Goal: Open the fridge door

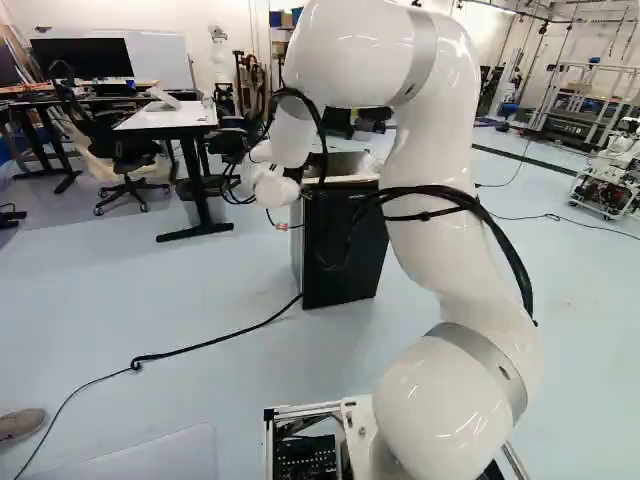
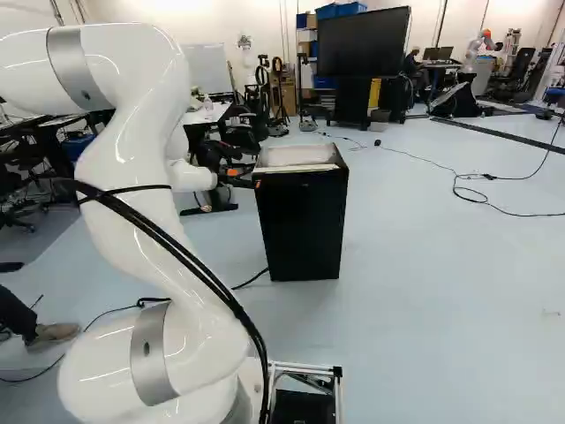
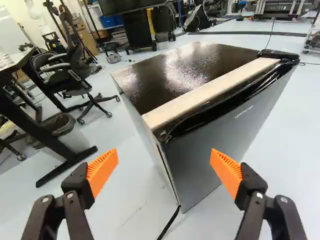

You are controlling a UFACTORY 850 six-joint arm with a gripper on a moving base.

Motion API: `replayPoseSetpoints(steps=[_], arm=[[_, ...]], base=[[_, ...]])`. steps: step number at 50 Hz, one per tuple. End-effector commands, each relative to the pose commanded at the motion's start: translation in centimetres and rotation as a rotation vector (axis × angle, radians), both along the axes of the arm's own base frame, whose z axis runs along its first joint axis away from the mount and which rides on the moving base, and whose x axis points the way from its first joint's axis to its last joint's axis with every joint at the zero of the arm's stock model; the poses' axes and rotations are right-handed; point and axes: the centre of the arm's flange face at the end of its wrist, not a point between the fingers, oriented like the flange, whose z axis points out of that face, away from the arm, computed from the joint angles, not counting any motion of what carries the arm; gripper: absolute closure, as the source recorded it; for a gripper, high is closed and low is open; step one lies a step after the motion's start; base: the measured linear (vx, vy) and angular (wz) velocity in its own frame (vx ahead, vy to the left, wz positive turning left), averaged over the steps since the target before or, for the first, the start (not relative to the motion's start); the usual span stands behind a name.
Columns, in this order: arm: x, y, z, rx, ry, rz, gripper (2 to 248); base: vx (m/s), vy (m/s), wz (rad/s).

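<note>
Pale blue-grey floor (image 2: 433, 291) under and ahead of the gripper (image 2: 244, 179). Off its left side: white-topped desk (image 1: 170, 118), dark legs; waste bin (image 3: 70, 131) by desk leg; black office chair (image 3: 72, 75) farther ahead. Well ahead: large dark screen (image 2: 364, 42), blue bins (image 2: 340, 10), white wall (image 2: 150, 11). Bright, even light.

The curved white arm (image 1: 440, 240), right in the left base view, looks smooth and glossy with satin, metallic grey bands (image 1: 487, 362), the boxy black fridge (image 2: 305, 221), central in the right base view, has a shiny top (image 3: 172, 75) and duller smooth door (image 3: 215, 145), and the black claw (image 2: 244, 178) has matt, ribbed orange pads (image 3: 102, 172).
</note>
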Motion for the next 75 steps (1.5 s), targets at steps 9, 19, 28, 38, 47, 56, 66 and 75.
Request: replayPoseSetpoints(steps=[9,19,28,38,47,56,66,75], arm=[[0.5,-0.1,-0.1,0.005,-0.002,-0.013,3],[1.1,-0.3,-0.2,0.01,-0.005,-0.026,3],[1.6,-0.5,-0.2,0.015,-0.007,-0.039,3],[2.2,-0.7,-0.3,0.021,-0.01,-0.052,3],[2.6,-0.8,-0.4,0.026,-0.012,-0.065,3],[3.0,-1.1,-0.5,0.035,-0.007,-0.079,3],[3.2,-1.5,-0.6,0.047,0.001,-0.095,3],[3.4,-1.9,-0.8,0.058,0.009,-0.11,3]], base=[[0.0,0.0,0.0],[0.0,0.0,0.0],[0.0,0.0,0.0],[0.0,0.0,0.0],[0.0,0.0,0.0],[0.0,0.0,0.0],[0.0,0.0,0.0],[0.0,0.0,0.0]])
